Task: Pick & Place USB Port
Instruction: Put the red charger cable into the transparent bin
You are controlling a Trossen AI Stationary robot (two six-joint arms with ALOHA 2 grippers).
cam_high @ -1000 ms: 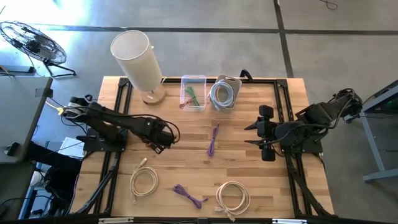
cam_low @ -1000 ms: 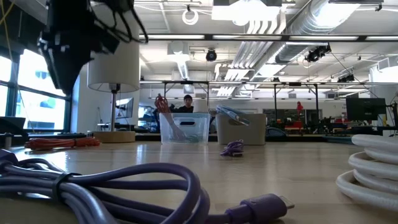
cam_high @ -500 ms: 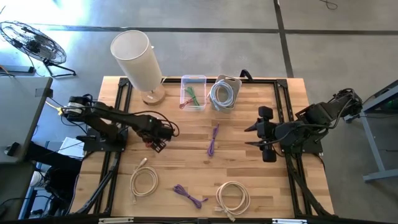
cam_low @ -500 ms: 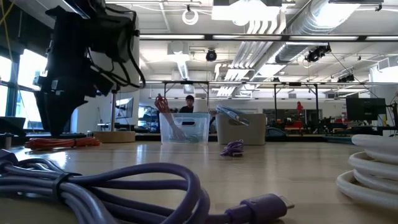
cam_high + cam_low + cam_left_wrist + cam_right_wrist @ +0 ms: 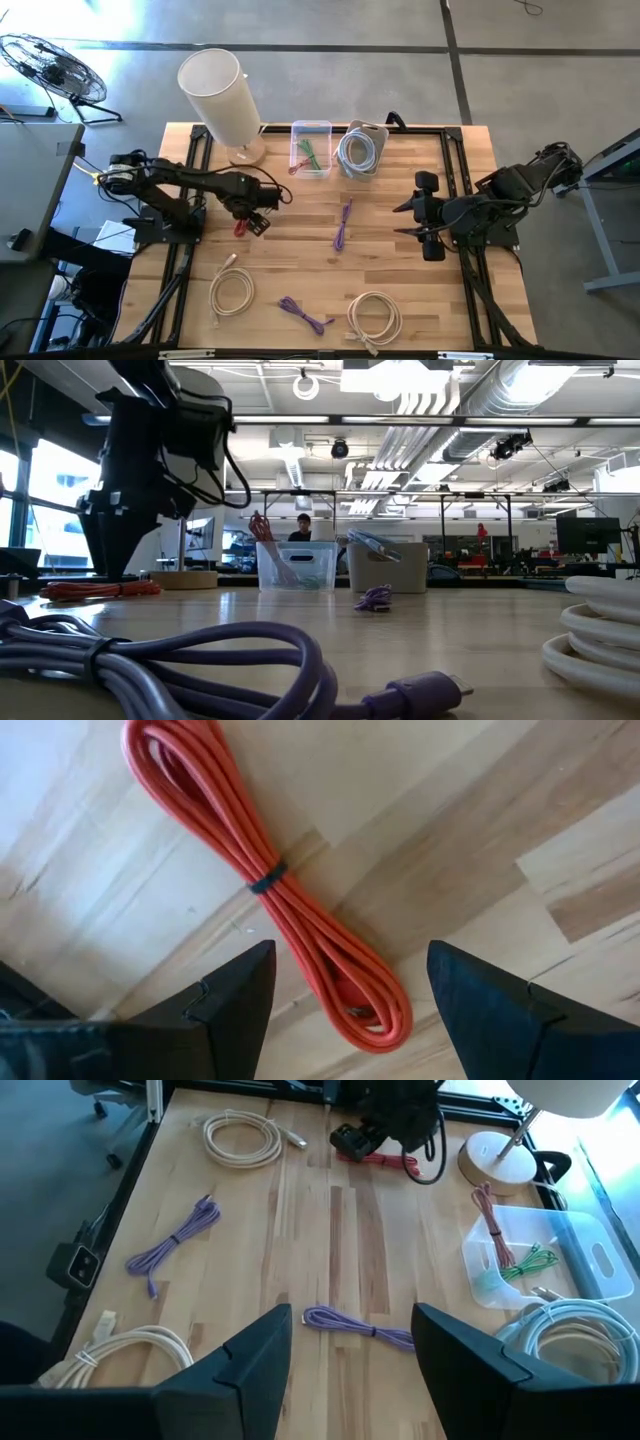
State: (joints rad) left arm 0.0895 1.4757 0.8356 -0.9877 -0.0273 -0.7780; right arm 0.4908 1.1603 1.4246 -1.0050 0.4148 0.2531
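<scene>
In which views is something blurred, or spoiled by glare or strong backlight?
Low view: the purple cable nearest the lens is soft, and the left arm is a dark silhouette against bright windows. High view: glare on the floor near the fan. Left wrist view: the red cable is sharp.

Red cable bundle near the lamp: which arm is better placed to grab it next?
Left. The left gripper hangs open right over the red cable bundle, its fingers either side of it. The right gripper waits open across the table, far from it.

White lamp (image 5: 220,95) at table's (image 5: 400,250) back-left corner
</scene>
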